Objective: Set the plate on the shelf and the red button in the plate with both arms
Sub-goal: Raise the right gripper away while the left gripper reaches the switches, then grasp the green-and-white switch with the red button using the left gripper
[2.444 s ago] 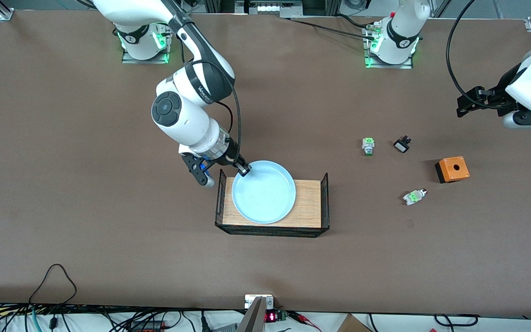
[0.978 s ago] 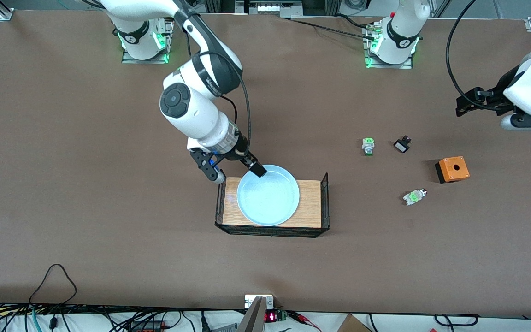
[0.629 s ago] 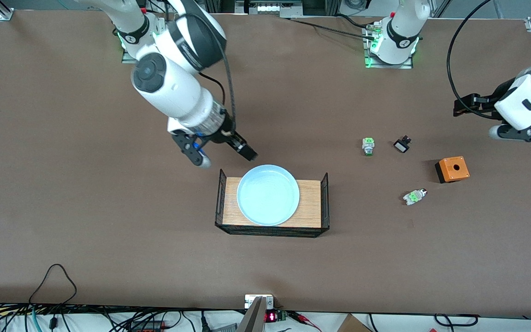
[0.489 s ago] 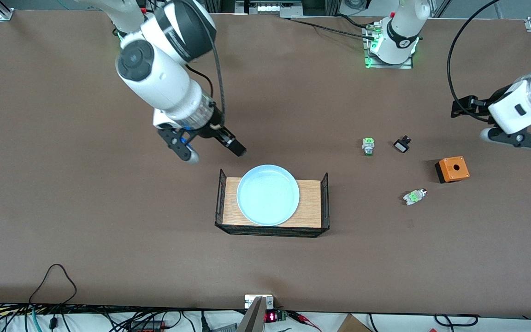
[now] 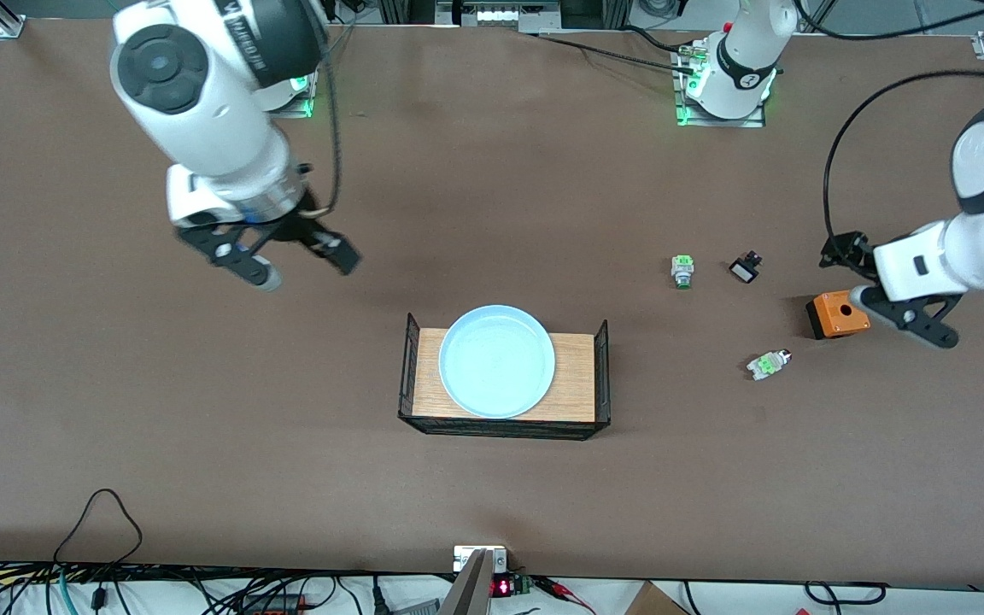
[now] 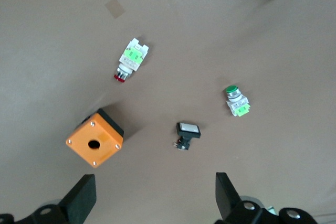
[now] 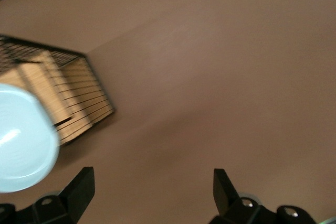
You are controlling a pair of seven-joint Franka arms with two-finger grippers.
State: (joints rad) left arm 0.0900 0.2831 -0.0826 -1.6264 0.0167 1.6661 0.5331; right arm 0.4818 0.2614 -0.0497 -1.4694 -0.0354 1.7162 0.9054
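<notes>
1. Plate lies flat on the wooden floor of a black wire tray at mid-bench, toward the front camera; nothing touches it.
2. Red button lies on its side on the bare bench toward the left arm's end, nearer the front camera than the other small parts. In the left wrist view its red tip shows at one end, its green block in the middle.
3. Orange box with a round hole in its top sits near the red button, a little farther from the camera and closer to the left arm's end.
4. Green-capped switch and a small black part with a white face sit side by side, apart from each other, farther from the camera than the red button.
5. Left hand hangs just beside the orange box, toward the left arm's end. Its fingers stand wide apart and hold nothing.
6. Right hand hangs over bare bench toward the right arm's end, well apart from the tray. Its fingers are spread wide and empty; its wrist view catches a corner of the tray and the plate's edge.
</notes>
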